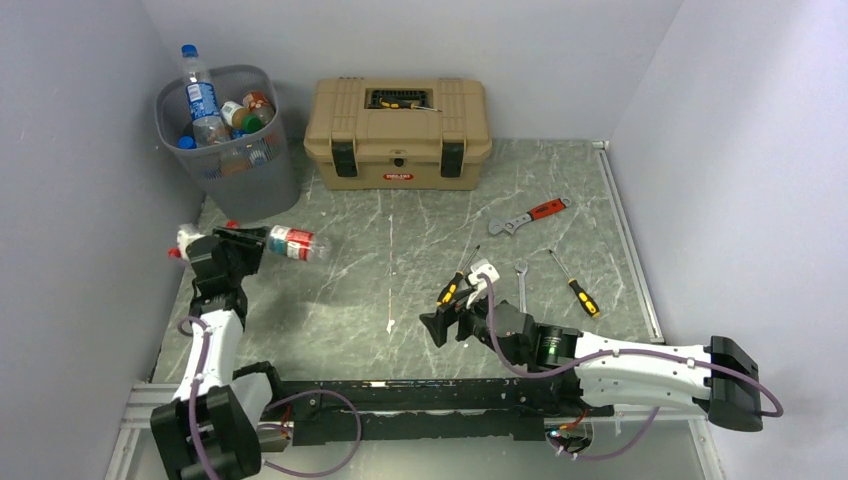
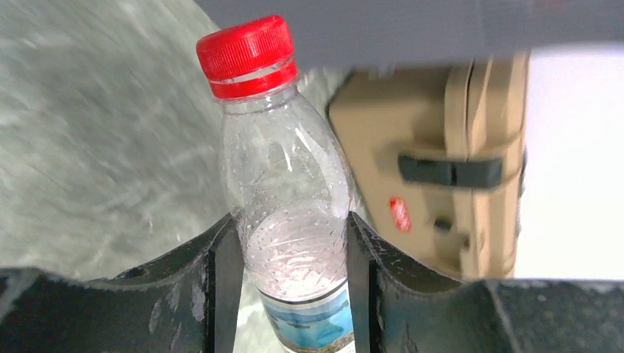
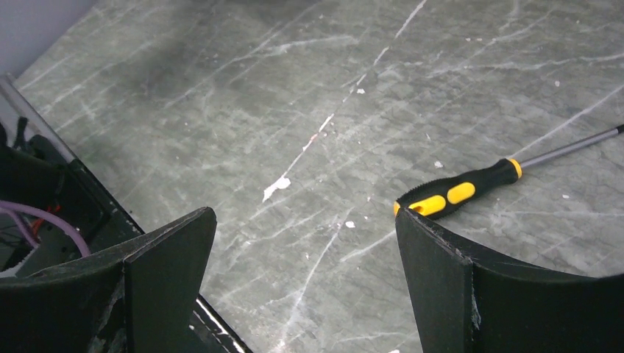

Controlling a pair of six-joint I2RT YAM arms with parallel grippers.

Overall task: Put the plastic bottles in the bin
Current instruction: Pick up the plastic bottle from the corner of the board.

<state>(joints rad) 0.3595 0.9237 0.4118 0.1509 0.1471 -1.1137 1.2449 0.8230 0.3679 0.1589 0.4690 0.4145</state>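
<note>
**A:** From above, which step was in hand?

**B:** The carry, I judged. The left claw (image 1: pixel 252 243) was clamped on a clear bottle (image 1: pixel 295 243) that stuck out sideways past its fingertips. The bottle's shadow fell apart from it on the desk (image 1: pixel 400 270), so it looked lifted. The bin (image 1: pixel 255 190) stood near, beyond that claw and away from the arm bases. Other bottles (image 1: pixel 215 115) were piled inside it, one poking above the rim.

**A:** And the next move?

**B:** Probably raising the bottle clear of the rim, bringing it over the opening, and only then parting the fingers.

**A:** The left wrist view?

**B:** Both fingers (image 2: pixel 224 294) pressed the bottle's (image 2: pixel 287 184) sides, below its shoulder. It was clear dimpled plastic, beaded with droplets inside. The red cap (image 2: pixel 246 55) sat at the end nearer the claw, and a blue-and-white label sat nearest the wrist. It looked uncrushed and apparently empty, so light but slick, and it might slip. The tan toolbox (image 2: pixel 434 169) lay beyond the claw, off to one side.

**A:** The right wrist?

**B:** The right claw (image 3: pixel 302 220) had its fingers wide apart and held nothing, over bare desk. A black-and-yellow screwdriver (image 3: pixel 460 195) lay just beside one finger. No bottle showed there.
</note>
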